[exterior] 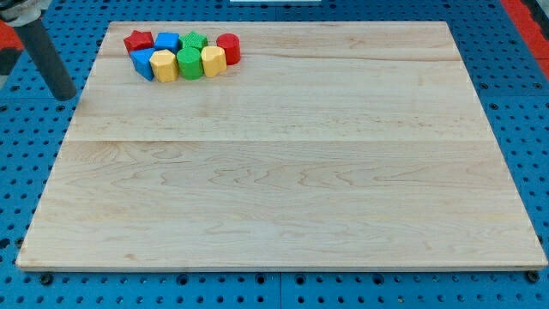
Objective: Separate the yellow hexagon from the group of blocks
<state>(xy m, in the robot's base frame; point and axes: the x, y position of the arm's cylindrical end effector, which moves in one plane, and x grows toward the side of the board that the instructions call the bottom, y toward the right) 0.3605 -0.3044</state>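
Item: yellow hexagon, lower left of a tight cluster at the board's top left, touching the green cylinder and just below the blue cube.
Tool: my tip, a bare rod with no jaws, gripping nothing, stood off the board at the view's left.
Method, judged: enter between hexagon and green cylinder, push leftward.
Finish: glossy painted blocks; pale, smooth-grained wood.

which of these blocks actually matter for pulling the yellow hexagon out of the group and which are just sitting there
Job: yellow hexagon, the green cylinder and blue blocks around it; my tip, off the board's left edge, left of the cluster.

Just sitting there: yellow block, red star, red cylinder, green star.
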